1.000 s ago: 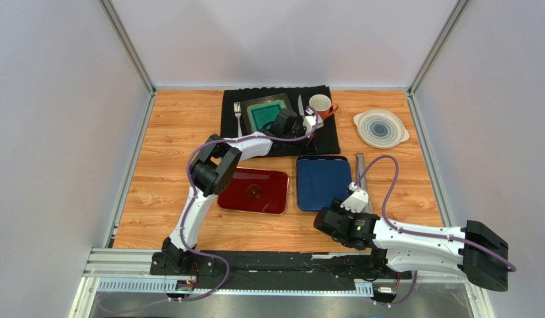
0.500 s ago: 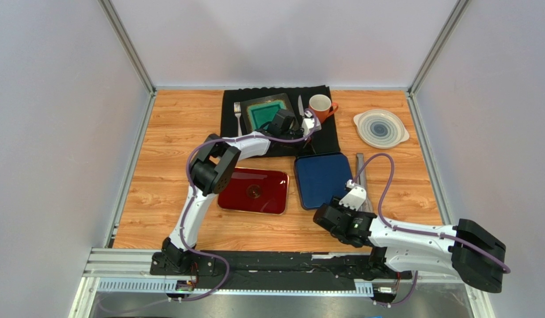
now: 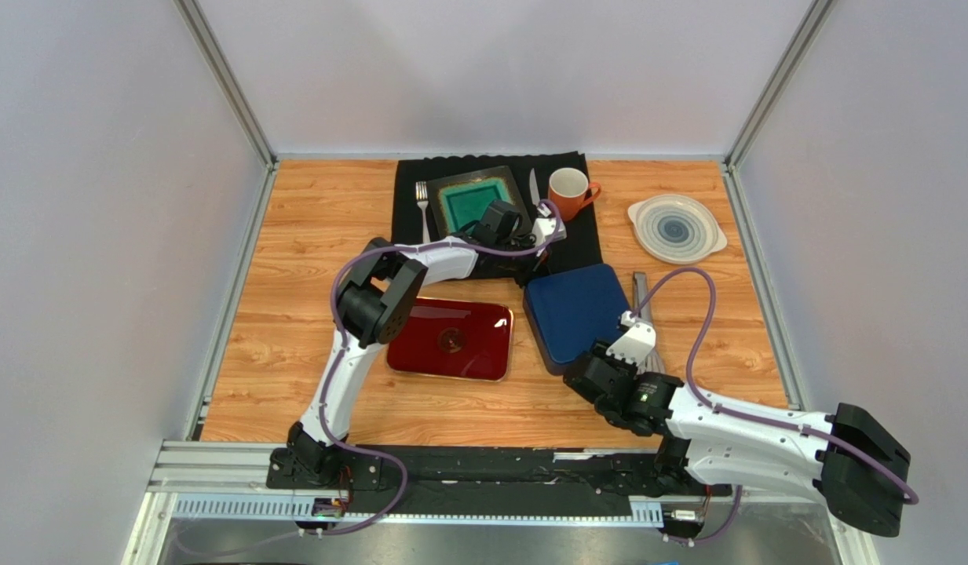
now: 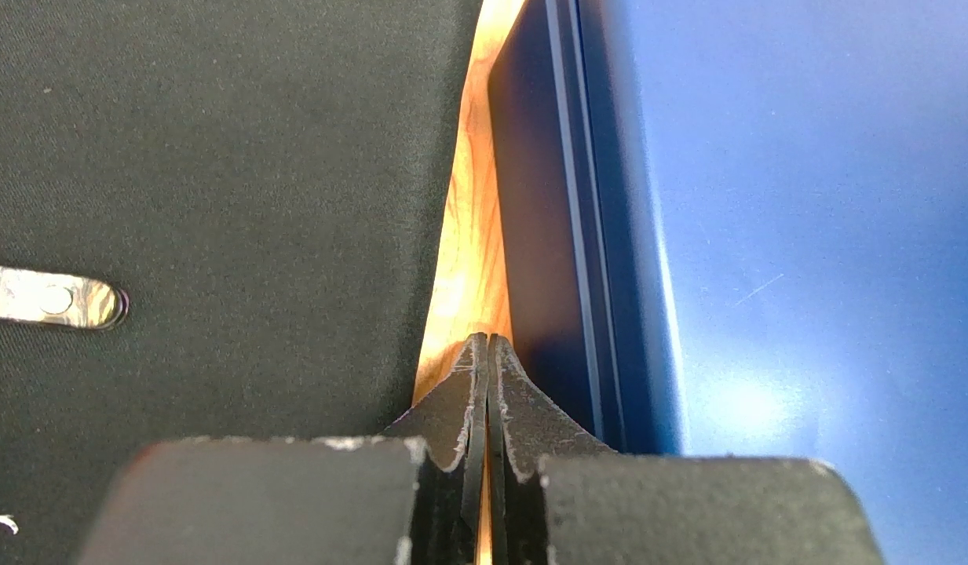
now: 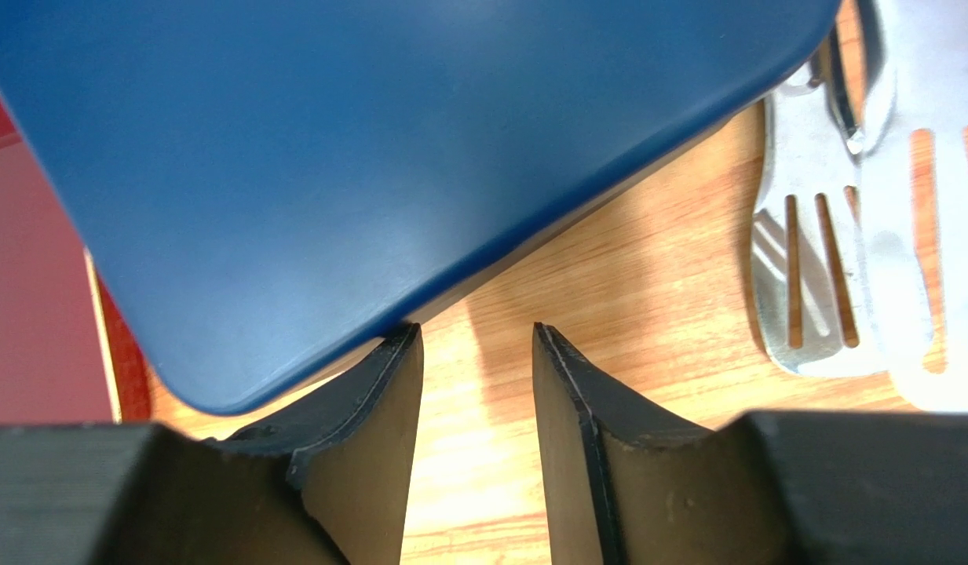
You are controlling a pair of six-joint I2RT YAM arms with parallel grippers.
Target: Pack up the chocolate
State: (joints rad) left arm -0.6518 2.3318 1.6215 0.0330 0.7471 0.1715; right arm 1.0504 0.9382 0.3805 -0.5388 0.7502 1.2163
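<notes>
No chocolate shows in any view; whether pieces lie under or inside the blue box [image 3: 577, 312] cannot be told, since only its smooth closed top faces the cameras. That box sits askew on the wooden table [image 3: 300, 294], and both arms are set against it, which reads as a two-sided nudge or a search for an edge to lift rather than a pickup. The left gripper [image 4: 488, 349] has its fingers pressed together on nothing, tips down in the narrow strip of wood at the box's far-left side, acting as a blunt pusher or stop. The right gripper [image 5: 477, 336] stands at the box's near edge with its fingers apart and only bare wood between them, one finger touching the rim, probably lined up to catch that edge. Just left of the box lies the red tray [image 3: 451, 339]; beyond the box is the black cloth [image 4: 217, 177] carrying a teal tray [image 3: 471, 194], a fork [image 3: 422, 206] and an orange mug [image 3: 567, 188]. Slotted metal utensils [image 5: 807, 283] lie just right of the box, and a white round plate [image 3: 677, 226] sits farther off, beyond its right side.
</notes>
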